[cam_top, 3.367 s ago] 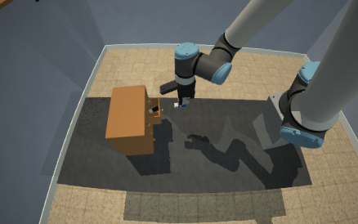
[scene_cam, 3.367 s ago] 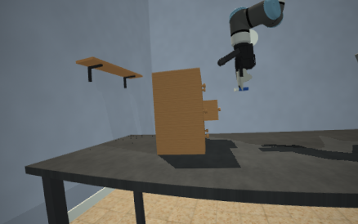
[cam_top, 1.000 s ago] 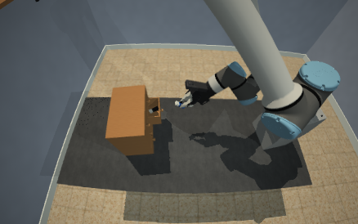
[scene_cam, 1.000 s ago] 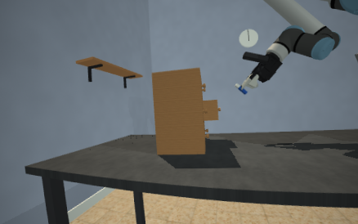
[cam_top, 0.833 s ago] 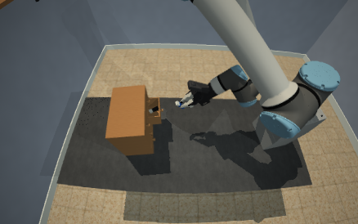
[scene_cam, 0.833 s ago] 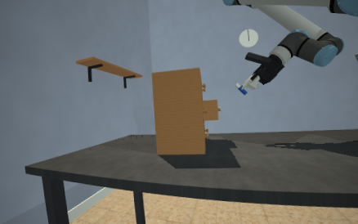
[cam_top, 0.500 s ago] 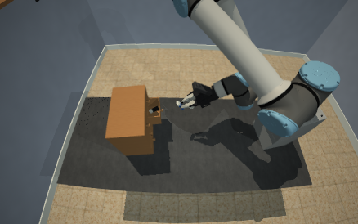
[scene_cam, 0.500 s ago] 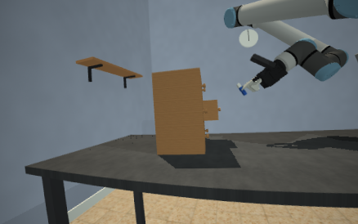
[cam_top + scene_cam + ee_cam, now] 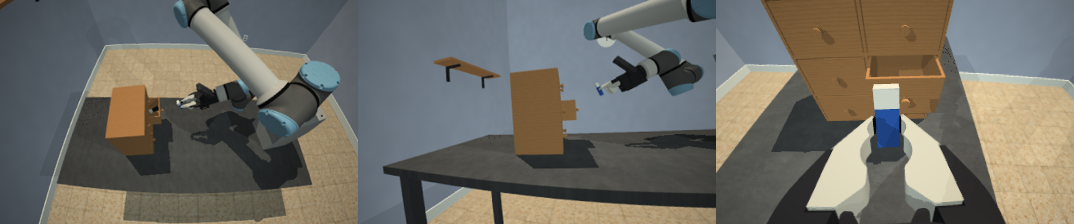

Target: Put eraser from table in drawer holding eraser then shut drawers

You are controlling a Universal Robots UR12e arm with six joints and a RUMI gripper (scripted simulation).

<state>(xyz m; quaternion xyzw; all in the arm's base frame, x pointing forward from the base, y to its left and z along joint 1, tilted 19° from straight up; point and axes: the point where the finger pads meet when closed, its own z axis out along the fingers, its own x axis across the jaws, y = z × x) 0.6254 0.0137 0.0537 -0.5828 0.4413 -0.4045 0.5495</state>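
Note:
My gripper (image 9: 887,116) is shut on the blue and white eraser (image 9: 886,121), which sticks out past the fingertips. It hangs in the air in front of the wooden chest (image 9: 130,119), level with its upper half, as the exterior view shows the gripper (image 9: 606,87) to the right of the chest (image 9: 538,111). One drawer (image 9: 905,71) in the middle row on the right stands pulled out; the top view shows the drawer (image 9: 154,111) with a small dark and white thing inside. The other drawers look shut.
A wooden wall shelf (image 9: 465,68) hangs behind and left of the chest. The chest stands upright on the dark table (image 9: 587,163). The arm's base (image 9: 286,123) is at the table's right side.

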